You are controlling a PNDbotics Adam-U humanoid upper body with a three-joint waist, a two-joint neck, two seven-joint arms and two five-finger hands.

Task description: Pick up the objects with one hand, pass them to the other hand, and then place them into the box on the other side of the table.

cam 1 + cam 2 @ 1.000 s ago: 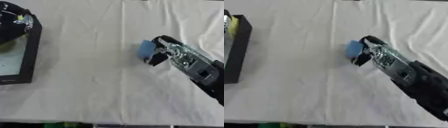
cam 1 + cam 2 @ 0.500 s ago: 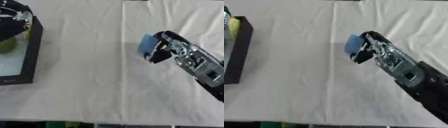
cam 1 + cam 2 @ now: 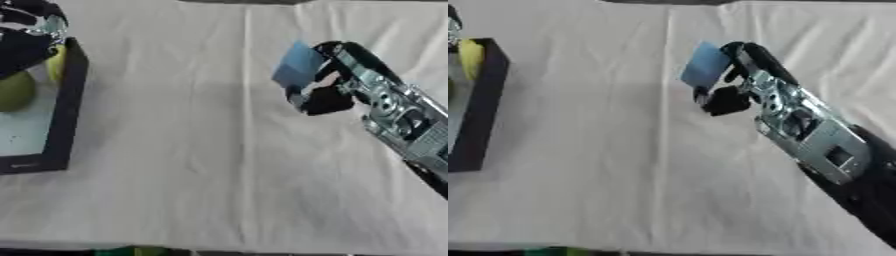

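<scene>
Upper right of the frame: right hand, black with silver metal plates, entering on its arm from the lower right corner and angled toward the upper left. Fingers and thumb curled round a block.

Block: light blue, flat-faced, roughly rectangular, tilted. Sits at the fingertip end of the right hand, pinched between a black finger above and the thumb below. It is held clear of the surface.

Surface: covered with a white cloth, creased, with one long fold running top to bottom near the middle. Fills most of both views.

Left edge of the frame: box, black walls, pale floor, open at the top. Well apart from the right hand and the block, on the opposite side of the surface. Only its right wall and part of the floor show in the right eye view.

Box contents: fruit, green, round, against the left edge of the frame; a yellow item at the box's upper end, just inside the right wall.

Upper left corner: left hand, black and silver, over the upper end of the box. Finger posture cannot be told.
</scene>
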